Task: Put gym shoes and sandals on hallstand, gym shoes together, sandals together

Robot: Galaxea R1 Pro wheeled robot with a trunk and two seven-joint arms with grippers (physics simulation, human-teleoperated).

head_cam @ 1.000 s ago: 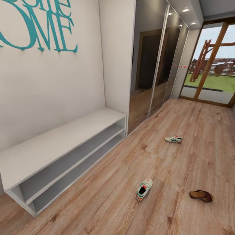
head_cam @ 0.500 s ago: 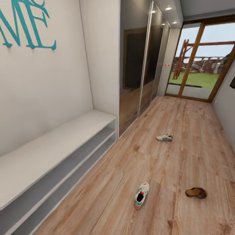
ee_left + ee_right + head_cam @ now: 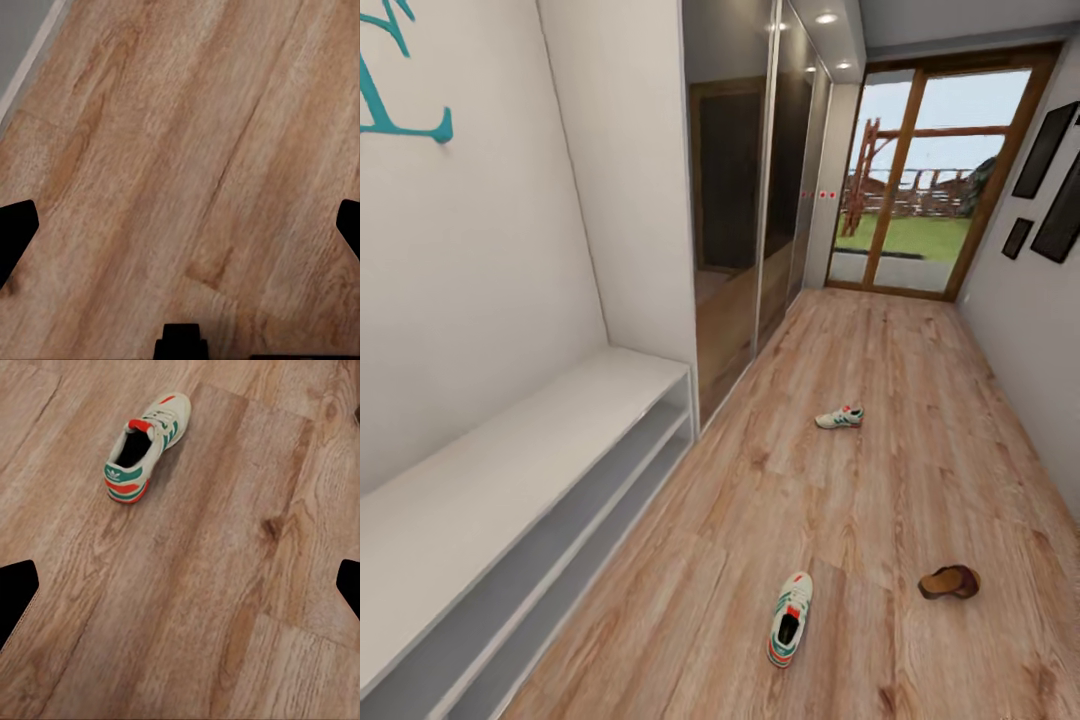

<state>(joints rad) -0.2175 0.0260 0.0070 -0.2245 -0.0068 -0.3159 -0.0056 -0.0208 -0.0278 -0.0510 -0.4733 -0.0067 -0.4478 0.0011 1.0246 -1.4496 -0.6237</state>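
The head view covers the corridor floor (image 3: 880, 400) lengthwise. The white low bench (image 3: 510, 470) with two open shelves stands against the wall bearing teal letters (image 3: 400, 110). Taking this bench as landmark: the near gym shoe (image 3: 790, 618) lies on the planks well out from the bench front, upright on its sole. The far gym shoe (image 3: 840, 417) lies beyond the bench's far end, toward the glazed door (image 3: 910, 190). One sandal (image 3: 948, 581) lies farther from the bench than the near gym shoe, well clear of the opposite wall. A mirrored wardrobe (image 3: 750, 200) adjoins the bench's far end.

The right wrist view adds detail: the near gym shoe (image 3: 146, 446) shows its green stripes and its red-orange heel. The right gripper (image 3: 180, 592) points down at bare planks, fingers spread wide, holding nothing.

The left wrist view shows the floor (image 3: 195, 150) and a pale strip at one corner. The left gripper (image 3: 180, 232) likewise points down, fingers wide apart, empty.
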